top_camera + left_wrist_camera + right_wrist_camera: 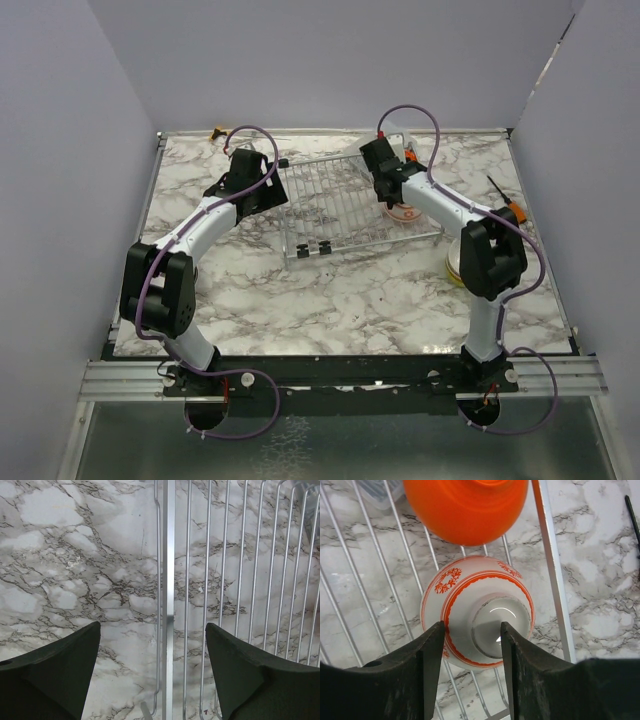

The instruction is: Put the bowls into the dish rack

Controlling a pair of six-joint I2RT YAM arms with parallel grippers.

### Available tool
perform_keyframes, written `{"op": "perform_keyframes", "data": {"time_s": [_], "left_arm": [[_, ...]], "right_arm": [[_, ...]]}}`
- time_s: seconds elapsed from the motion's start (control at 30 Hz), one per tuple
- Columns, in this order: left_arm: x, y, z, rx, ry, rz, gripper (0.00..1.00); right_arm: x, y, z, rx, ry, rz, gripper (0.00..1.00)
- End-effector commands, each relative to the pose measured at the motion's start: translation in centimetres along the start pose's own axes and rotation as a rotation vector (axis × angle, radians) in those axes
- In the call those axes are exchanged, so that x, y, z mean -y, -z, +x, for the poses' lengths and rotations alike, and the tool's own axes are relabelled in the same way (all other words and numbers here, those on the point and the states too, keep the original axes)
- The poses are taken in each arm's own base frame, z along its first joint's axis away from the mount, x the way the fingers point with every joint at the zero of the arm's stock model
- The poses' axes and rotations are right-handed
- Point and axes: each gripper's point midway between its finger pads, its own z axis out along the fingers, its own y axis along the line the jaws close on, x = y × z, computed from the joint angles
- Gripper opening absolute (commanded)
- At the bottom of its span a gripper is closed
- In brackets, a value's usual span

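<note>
Orange bowl [465, 510], upper part beyond frame

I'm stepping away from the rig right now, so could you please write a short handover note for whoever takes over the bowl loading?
Left gripper: open, empty, over the dish rack's left rail.
Right gripper: fingers partly apart, straddling the base of the upside-down red-patterned bowl; whether they grip it cannot be told.
Done: the red-patterned bowl and an orange bowl are on the rack near its right edge.
Left: a pale bowl sits on the table beside the right arm and needs loading. Any other bowls are out of view.
</note>
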Motion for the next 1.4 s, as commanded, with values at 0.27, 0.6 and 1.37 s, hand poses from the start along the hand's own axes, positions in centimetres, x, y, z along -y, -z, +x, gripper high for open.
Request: {"op": "perform_keyframes", "data": {"time_s": [0.27, 0.6, 1.37], "left_arm": [[0.9, 0.6, -1.1, 0.015, 0.031, 0.03, 0.86], [1.4, 1.2, -2.1, 0.041, 0.018, 0.044, 0.87], [5.0, 4.5, -6.9, 0.13, -0.018, 0.167, 0.9]], "right_arm": [[2.6, -2.5, 0.6, -0.012, -0.022, 0.009, 0.48], [2.5, 0.6, -3.4, 0.048, -0.107, -0.094, 0.59], [13.9, 8.1, 11.1, -0.275, -0.678, -0.014, 0.66]]}}
